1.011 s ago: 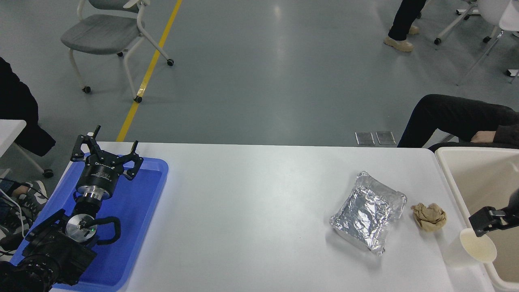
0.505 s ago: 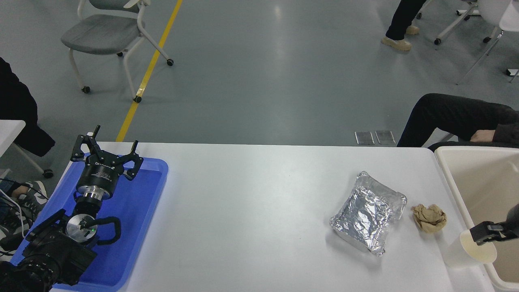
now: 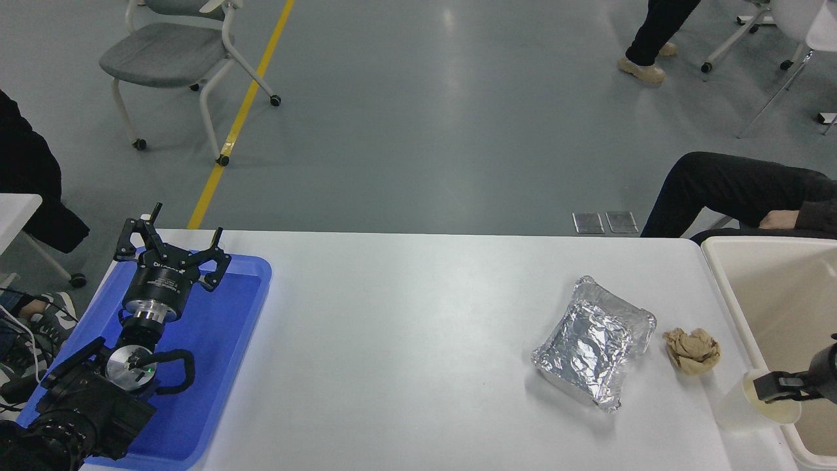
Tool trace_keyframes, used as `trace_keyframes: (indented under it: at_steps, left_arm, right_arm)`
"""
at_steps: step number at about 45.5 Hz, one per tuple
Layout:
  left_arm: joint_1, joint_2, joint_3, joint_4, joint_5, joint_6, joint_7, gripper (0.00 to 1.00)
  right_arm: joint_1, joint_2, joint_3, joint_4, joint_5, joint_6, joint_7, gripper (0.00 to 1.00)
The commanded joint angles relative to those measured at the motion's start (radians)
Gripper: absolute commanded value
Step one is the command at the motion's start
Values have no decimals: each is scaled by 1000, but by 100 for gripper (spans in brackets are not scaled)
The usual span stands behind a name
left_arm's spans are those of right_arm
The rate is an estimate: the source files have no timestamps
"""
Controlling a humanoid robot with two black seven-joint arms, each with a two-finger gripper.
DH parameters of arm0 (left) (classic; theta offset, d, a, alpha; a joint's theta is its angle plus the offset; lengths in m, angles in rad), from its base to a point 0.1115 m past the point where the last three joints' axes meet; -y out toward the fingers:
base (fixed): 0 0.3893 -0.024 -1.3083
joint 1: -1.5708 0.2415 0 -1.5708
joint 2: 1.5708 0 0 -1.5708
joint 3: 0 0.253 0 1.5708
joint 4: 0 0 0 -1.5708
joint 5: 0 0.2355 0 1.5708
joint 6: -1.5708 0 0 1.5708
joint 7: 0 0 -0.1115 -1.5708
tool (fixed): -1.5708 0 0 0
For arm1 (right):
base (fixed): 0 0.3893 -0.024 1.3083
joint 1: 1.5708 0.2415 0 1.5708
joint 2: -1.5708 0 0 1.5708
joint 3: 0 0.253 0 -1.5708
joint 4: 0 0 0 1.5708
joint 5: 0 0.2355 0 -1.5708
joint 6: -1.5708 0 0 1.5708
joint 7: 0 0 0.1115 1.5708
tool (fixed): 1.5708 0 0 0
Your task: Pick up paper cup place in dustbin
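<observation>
The white paper cup (image 3: 734, 408) stands upright near the table's front right corner, right beside the dustbin (image 3: 717, 269), a large cream tub at the right edge. My right gripper (image 3: 775, 387) reaches in from the right edge, and its black tip sits low over the cup's cream mouth, at rim level. Most of that gripper is cut off by the picture's edge. My left gripper (image 3: 171, 252) is parked open over the blue tray (image 3: 229, 340) at the lower left.
A crumpled foil tray (image 3: 594, 341) and a brown paper ball (image 3: 692, 350) lie just left of the cup. A seated person's dark legs (image 3: 732, 190) are beyond the table's far right corner. A grey chair (image 3: 171, 53) stands on the floor behind.
My right gripper has come down and slightly toward me, from above the cup's rim to level with its mouth. The cup stays where it was. The left arm has not moved.
</observation>
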Motion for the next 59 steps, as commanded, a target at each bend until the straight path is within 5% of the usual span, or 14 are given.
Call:
trace_keyframes:
  at_steps: [1, 3, 7, 37, 59]
  left_arm:
    - [0, 0, -1, -1, 0, 0, 0, 100]
    - [0, 0, 0, -1, 0, 0, 0, 100]
    - [0, 0, 0, -1, 0, 0, 0, 100]
    - [-2, -2, -1, -1, 0, 0, 1, 100]
    - [-2, 0, 0, -1, 0, 0, 1, 100]
  right_arm:
    - [-27, 12, 16, -17, 2, -12, 26, 42]
    - [-27, 13, 18, -19, 10, -12, 26, 39]
    - [-31, 13, 18, -19, 11, -12, 28, 0]
    - [128, -79, -19, 93, 19, 36, 36, 0]
    - [816, -31, -531, 341, 165, 145, 36, 0]
